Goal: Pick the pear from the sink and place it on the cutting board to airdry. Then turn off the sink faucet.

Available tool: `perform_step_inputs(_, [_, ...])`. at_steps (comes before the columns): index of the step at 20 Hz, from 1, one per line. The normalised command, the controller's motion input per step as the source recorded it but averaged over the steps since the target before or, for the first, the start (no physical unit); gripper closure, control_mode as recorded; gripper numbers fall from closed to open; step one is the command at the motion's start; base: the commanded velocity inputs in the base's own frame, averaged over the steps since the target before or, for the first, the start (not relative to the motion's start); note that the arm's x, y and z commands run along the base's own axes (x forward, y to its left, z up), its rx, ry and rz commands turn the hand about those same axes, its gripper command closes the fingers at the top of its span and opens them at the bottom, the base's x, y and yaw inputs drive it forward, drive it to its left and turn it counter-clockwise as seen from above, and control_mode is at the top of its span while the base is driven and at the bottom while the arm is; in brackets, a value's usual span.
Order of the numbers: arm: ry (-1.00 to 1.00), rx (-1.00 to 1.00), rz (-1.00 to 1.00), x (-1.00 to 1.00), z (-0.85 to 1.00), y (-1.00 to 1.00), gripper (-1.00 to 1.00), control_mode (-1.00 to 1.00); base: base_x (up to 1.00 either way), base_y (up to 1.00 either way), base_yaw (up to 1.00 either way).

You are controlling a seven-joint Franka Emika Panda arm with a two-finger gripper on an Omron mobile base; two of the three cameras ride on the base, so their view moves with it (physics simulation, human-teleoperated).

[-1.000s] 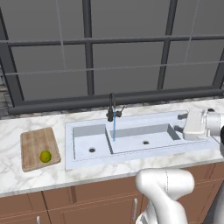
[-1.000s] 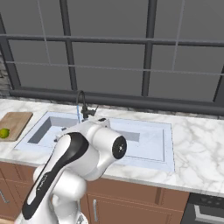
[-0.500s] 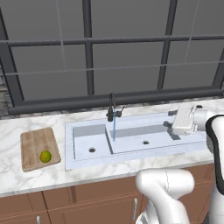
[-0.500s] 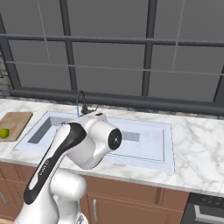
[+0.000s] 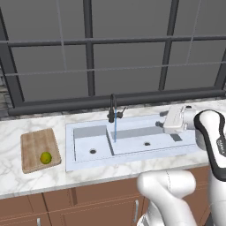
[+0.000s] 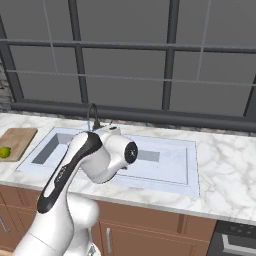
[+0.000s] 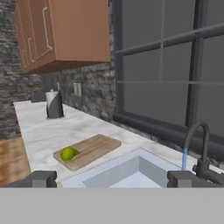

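The yellow-green pear [image 5: 45,157] [image 6: 5,152] [image 7: 67,153] lies on the wooden cutting board [image 5: 37,143] [image 6: 20,137] [image 7: 94,146], left of the sink [image 5: 132,150] [image 6: 185,167] [image 7: 127,170]. At the back of the sink the dark sink faucet [image 5: 114,110] [image 6: 93,117] [image 7: 197,140] pours a thin blue stream of water. My gripper [image 5: 162,121] [image 7: 111,179] hovers open over the sink's right basin, right of the faucet, pointing left along the counter. Its fingertips [image 7: 43,178] stand wide apart with nothing between them.
A paper towel holder [image 7: 54,105] stands on the marble counter beyond the board. Wooden wall cabinets [image 7: 61,33] hang above the far left. A dark-framed window [image 5: 114,57] runs behind the sink. A stove corner [image 6: 235,242] sits at the right.
My hand has swung left from the sink's right end to over the right basin, closer to the faucet. The pear stays on the board and the water keeps running.
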Motion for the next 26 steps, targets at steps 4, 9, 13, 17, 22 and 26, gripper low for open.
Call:
perform_step_inputs(4, [0.00,0.00,0.05,0.35,-0.18,0.05,-1.00,-1.00,0.00,0.00,0.00])
perform_step_inputs(9, [0.00,0.00,0.03,0.35,-0.12,0.01,-1.00,-1.00,0.00,0.00,0.00])
perform_step_inputs(13, [0.00,0.00,0.01,0.37,-0.10,0.00,-1.00,-1.00,0.00,0.00,0.00])
perform_step_inputs(17, [0.00,0.00,0.01,0.25,-0.18,0.01,-1.00,-1.00,0.00,0.00,0.00])
perform_step_inputs(22, [-0.04,0.00,0.01,0.15,-0.18,0.00,-1.00,-1.00,0.00,0.00,0.00])
perform_step_inputs(26, [-0.06,0.00,0.00,0.11,-0.06,0.02,-1.00,-1.00,0.00,0.00,0.00])
